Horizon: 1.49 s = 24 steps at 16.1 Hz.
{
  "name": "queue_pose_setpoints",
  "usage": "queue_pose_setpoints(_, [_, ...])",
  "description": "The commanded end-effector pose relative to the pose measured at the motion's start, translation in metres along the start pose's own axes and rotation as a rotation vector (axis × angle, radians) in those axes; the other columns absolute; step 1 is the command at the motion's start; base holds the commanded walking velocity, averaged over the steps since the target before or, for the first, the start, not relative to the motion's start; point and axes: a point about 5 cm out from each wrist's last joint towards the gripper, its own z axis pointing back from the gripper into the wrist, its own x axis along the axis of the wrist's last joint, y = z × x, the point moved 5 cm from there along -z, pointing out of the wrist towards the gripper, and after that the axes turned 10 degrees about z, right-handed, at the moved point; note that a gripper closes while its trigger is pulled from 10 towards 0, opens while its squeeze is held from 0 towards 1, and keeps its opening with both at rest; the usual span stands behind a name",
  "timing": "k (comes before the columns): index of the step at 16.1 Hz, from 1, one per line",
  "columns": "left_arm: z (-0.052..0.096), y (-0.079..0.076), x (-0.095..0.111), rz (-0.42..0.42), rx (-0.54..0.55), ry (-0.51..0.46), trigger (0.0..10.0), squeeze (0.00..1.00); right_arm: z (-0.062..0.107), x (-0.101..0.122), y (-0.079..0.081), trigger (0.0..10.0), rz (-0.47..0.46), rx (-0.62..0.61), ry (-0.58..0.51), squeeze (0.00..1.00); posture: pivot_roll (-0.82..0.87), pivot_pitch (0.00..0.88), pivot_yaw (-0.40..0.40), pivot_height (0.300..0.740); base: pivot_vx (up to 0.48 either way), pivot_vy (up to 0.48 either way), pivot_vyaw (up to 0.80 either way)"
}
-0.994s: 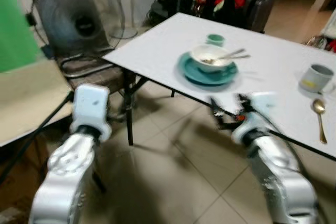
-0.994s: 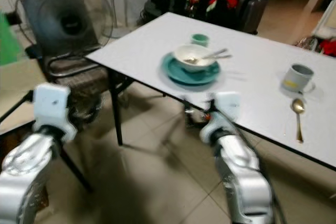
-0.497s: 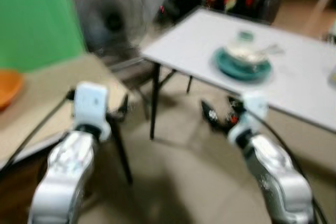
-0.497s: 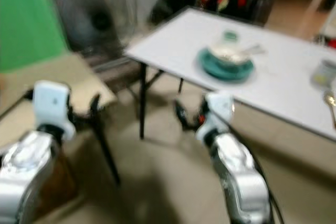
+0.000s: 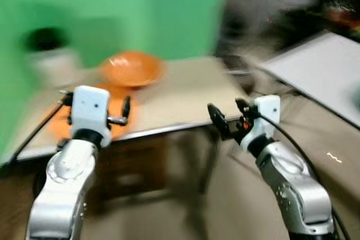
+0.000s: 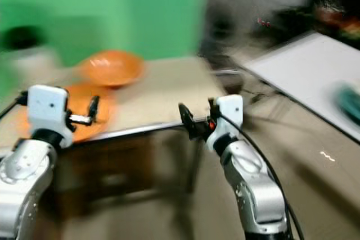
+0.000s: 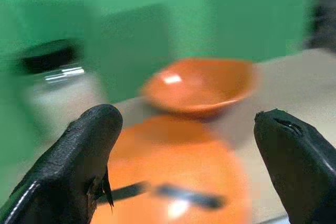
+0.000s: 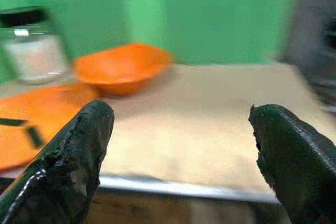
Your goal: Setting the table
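An orange bowl (image 5: 132,68) sits on a beige table (image 5: 180,94) before a green wall. In front of the bowl lies an orange plate (image 7: 173,177) with a dark utensil (image 7: 178,196) on it. My left gripper (image 5: 97,104) hovers open over the plate's near side, nothing between its fingers. My right gripper (image 5: 229,115) is open and empty, just off the beige table's near right corner. The picture is blurred by motion.
A jar with a black lid (image 7: 52,85) stands left of the bowl. The white dining table (image 5: 320,66) lies at the far right, a teal plate (image 6: 351,98) on it. Tiled floor (image 5: 337,161) runs between the two tables.
The whole view has swung left: the white table slid to the right edge and the beige table with the orange dishes came in. Both arms have swung along with it, fingers spread.
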Motion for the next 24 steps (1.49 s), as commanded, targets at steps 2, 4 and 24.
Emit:
queue_pose_setpoints(2, [-0.002,-0.010,0.003,0.012,-0.030,-0.011,10.0,0.87,0.003,-0.004,-0.011,10.0,0.007,-0.027,0.018,1.00,0.01,0.004,-0.013,0.740,0.000,0.000,0.80])
queue_pose_setpoints(4, [-0.002,-0.010,0.004,0.015,-0.034,-0.013,10.0,0.87,0.003,-0.004,-0.013,10.0,0.013,-0.030,0.020,1.00,0.02,0.003,-0.016,0.740,0.135,0.000,0.80])
queue_pose_setpoints(24, [-0.005,-0.012,-0.004,0.010,-0.071,0.017,10.0,0.87,-0.003,-0.013,0.003,10.0,0.013,0.118,0.104,0.00,-0.01,0.005,-0.004,0.740,0.364,0.000,0.00])
